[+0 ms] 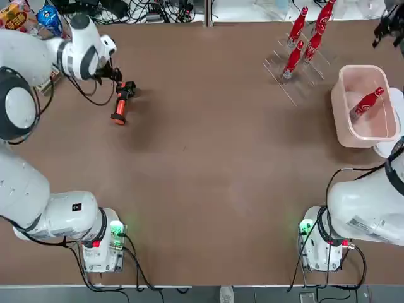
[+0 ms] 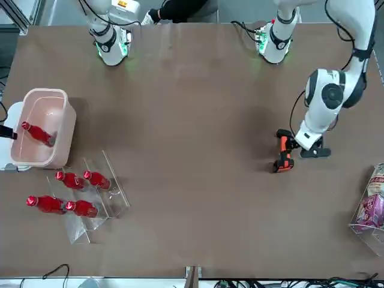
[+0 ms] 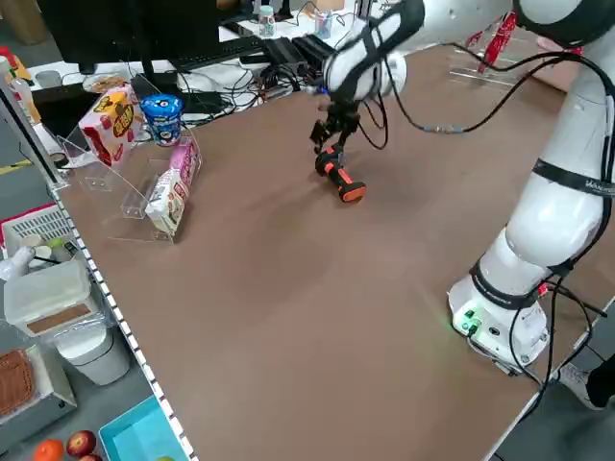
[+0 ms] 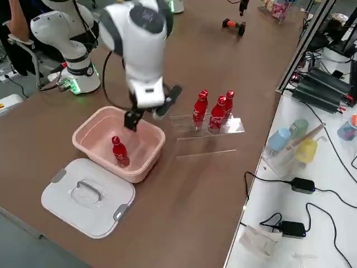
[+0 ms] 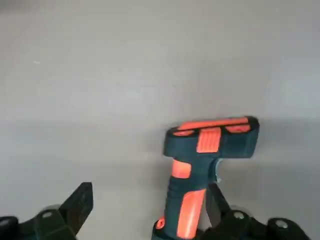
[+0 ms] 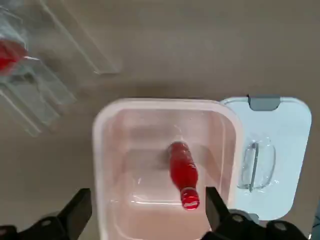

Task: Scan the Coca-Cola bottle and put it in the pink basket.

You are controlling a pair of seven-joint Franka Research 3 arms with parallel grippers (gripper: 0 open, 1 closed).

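Black fingers, nearest the lens in the left wrist view, stood wide apart on my left gripper (image 5: 151, 189). One fingertip showed close to the grip of the black-and-orange scanner (image 5: 191, 215), though I cannot tell whether it touched. Nothing was clamped between them, and that arm reached out over the far left part of the table (image 1: 208, 158).

Over on the right, my right gripper (image 6: 149, 192) hung above the pink basket (image 6: 107, 165), its two fingers also well apart and holding nothing. The Coca-Cola bottle (image 6: 183, 167) lay on its side inside the basket, slanted across the bottom, with its red cap (image 6: 190, 199) toward the side where the white lid (image 6: 267, 200) lay. That lid sat right beside the basket on the table, its clear handle (image 6: 256, 167) uppermost.

Farther out from me than the basket, four more red bottles (image 2: 84, 208) leaned in the clear rack (image 2: 77, 228), tilted and close together. Across the table, past my left arm, packaged snacks (image 3: 168, 202) lay in a clear holder (image 3: 135, 204) near the edge.
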